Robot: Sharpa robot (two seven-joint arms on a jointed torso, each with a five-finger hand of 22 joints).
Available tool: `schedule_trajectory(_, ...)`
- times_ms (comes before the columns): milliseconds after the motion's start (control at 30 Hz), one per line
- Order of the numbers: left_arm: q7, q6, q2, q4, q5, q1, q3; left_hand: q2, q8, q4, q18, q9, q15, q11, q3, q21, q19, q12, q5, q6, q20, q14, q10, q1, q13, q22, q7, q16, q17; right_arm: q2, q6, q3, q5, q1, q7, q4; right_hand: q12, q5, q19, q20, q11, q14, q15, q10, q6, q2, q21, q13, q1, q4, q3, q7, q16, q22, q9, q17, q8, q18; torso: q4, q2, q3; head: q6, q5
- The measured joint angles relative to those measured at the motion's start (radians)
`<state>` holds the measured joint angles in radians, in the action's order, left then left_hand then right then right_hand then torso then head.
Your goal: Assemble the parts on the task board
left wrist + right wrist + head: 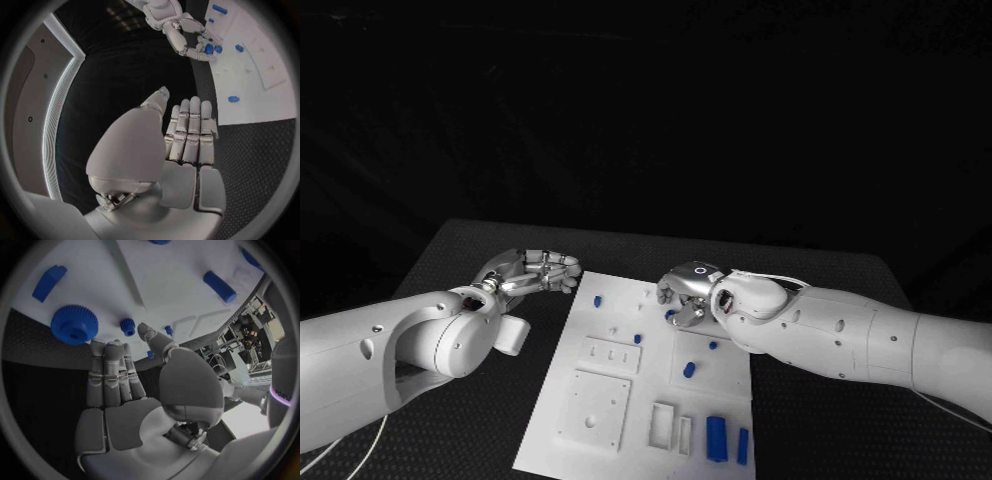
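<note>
The white task board lies in the middle of the table. My right hand is down at its far part with fingers stretched out and nothing in them. In the right wrist view its fingertips are close to a small blue gear, with a large blue gear beside it; I cannot tell whether they touch. My left hand is off the board's far left corner, its fingers straight and empty. Several blue parts lie on the board, among them a peg and two bars.
The board has recessed slots and square plates at its near left. Black table surface surrounds the board on all sides. A thin cable hangs below my left arm near the front left.
</note>
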<state>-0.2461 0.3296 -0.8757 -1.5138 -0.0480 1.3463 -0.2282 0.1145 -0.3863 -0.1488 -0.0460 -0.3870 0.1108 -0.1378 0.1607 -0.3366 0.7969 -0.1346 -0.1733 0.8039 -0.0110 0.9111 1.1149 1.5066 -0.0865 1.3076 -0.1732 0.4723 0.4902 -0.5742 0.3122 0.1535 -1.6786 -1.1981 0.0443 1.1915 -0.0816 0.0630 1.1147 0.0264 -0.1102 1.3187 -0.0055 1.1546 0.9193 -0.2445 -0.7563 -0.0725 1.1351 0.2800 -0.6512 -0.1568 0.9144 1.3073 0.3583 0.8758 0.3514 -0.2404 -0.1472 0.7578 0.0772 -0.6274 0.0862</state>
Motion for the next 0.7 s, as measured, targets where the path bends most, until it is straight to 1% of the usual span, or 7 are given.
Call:
schedule_trajectory(133, 0.0, -0.001, 0.0, 0.007, 0.001, 0.0, 0.0, 0.0, 0.0, 0.0, 0.0, 0.0, 0.0, 0.0, 0.0, 0.0, 0.0, 0.0, 0.0, 0.0, 0.0, 0.0, 0.0, 0.0, 0.0, 0.0, 0.0, 0.0, 0.0, -0.008, -0.006, 0.0, -0.001, 0.0, 0.0, 0.005, -0.004, -0.001, 0.002, -0.002, 0.007, 0.0, 0.0, 0.007, 0.007, 0.012, -0.014, -0.001, 0.012, 0.001, -0.001, 0.007, 0.016, 0.0, 0.001, 0.0, 0.001, 0.0, 0.0, 0.001, -0.0002, -0.001, 0.0)
schedule_trajectory(267, 0.001, -0.001, 0.001, 0.009, 0.001, 0.0, 0.0, 0.0, 0.0, 0.0, 0.0, 0.0, 0.0, 0.0, 0.0, 0.0, 0.0, 0.0, 0.0, 0.0, 0.0, 0.0, 0.0, 0.0, 0.0, 0.0, 0.0, -0.004, 0.0, -0.011, -0.011, 0.0, -0.003, 0.0, 0.0, 0.007, -0.006, -0.005, 0.002, -0.002, 0.005, 0.001, -0.001, 0.016, 0.015, 0.017, -0.026, -0.002, 0.017, -0.001, -0.016, 0.007, 0.031, 0.001, 0.003, 0.0, 0.005, 0.0, 0.0001, 0.001, -0.0001, 0.0, 0.003)
schedule_trajectory(333, 0.001, -0.001, 0.001, 0.01, 0.002, 0.0, 0.0, 0.0, 0.0, 0.0, 0.0, 0.0, 0.0, 0.0, 0.0, 0.0, 0.0, 0.0, 0.0, 0.0, 0.0, 0.0, 0.0, 0.0, 0.0, 0.0, 0.0, -0.004, 0.0, -0.01, -0.013, 0.0, -0.003, 0.0, 0.0, 0.006, -0.01, -0.005, 0.005, -0.005, 0.01, 0.002, -0.002, 0.021, 0.019, 0.023, -0.03, -0.002, 0.023, 0.0, -0.026, 0.011, 0.036, 0.001, 0.003, 0.0, 0.006, 0.001, 0.0006, 0.001, -0.0001, 0.001, 0.003)
schedule_trajectory(467, 0.001, -0.002, 0.002, 0.011, 0.002, 0.0, 0.0, 0.0, 0.0, 0.0, 0.0, 0.001, 0.0, 0.0, 0.0, 0.0, 0.0, 0.0, 0.0, 0.0, 0.0, 0.0, 0.0, 0.0, 0.0, 0.0, 0.0, -0.004, 0.0, -0.006, -0.019, 0.0, -0.004, 0.0, 0.0, 0.004, -0.013, -0.006, 0.003, -0.008, 0.011, 0.002, -0.002, 0.03, 0.027, 0.024, -0.041, -0.003, 0.024, -0.005, -0.038, 0.012, 0.046, 0.001, 0.005, -0.002, 0.011, 0.002, 0.0001, 0.001, -0.0001, 0.001, 0.006)
schedule_trajectory(567, 0.001, -0.002, 0.003, 0.012, 0.002, 0.0, 0.0, 0.0, 0.0, 0.0, 0.0, 0.001, 0.0, 0.0, 0.0, 0.0, 0.0, 0.0, 0.0, 0.0, 0.0, 0.0, 0.0, 0.0, 0.0, 0.0, 0.0, -0.004, 0.001, -0.002, -0.024, 0.0, -0.004, 0.001, 0.0, 0.002, -0.015, -0.009, 0.002, -0.009, 0.014, 0.003, -0.003, 0.036, 0.033, 0.024, -0.045, -0.004, 0.024, -0.008, -0.042, 0.017, 0.052, 0.001, 0.006, -0.003, 0.013, 0.004, -0.0005, 0.001, -0.0001, 0.001, 0.007)
schedule_trajectory(600, 0.001, -0.002, 0.004, 0.013, 0.002, 0.0, -0.001, 0.0, 0.0, 0.0, 0.0, 0.001, 0.0, 0.0, 0.0, 0.0, 0.0, 0.0, 0.0, 0.0, 0.0, 0.0, 0.0, 0.0, 0.0, 0.0, 0.0, -0.004, 0.001, -0.001, -0.026, 0.0, -0.004, 0.001, 0.0, 0.001, -0.017, -0.009, 0.002, -0.009, 0.016, 0.003, -0.003, 0.038, 0.036, 0.028, -0.05, -0.004, 0.028, -0.01, -0.048, 0.017, 0.056, 0.001, 0.007, -0.003, 0.017, 0.004, -0.0006, 0.001, -0.0001, 0.001, 0.007)
schedule_trajectory(700, 0.001, -0.003, 0.005, 0.014, 0.002, 0.0, -0.001, 0.0, 0.0, 0.0, 0.0, 0.001, 0.0, 0.0, 0.0, 0.0, 0.0, 0.0, 0.0, 0.0, 0.0, 0.0, 0.0, 0.0, 0.0, 0.0, 0.0, -0.004, 0.001, 0.001, -0.032, 0.0, -0.005, 0.002, -0.001, -0.007, -0.019, -0.009, 0.002, -0.009, 0.018, 0.003, -0.011, 0.049, 0.041, 0.029, -0.055, -0.005, 0.029, -0.012, -0.055, 0.019, 0.064, 0.001, 0.009, -0.005, 0.017, 0.005, -0.0012, 0.001, 0.0005, -0.001, 0.009)
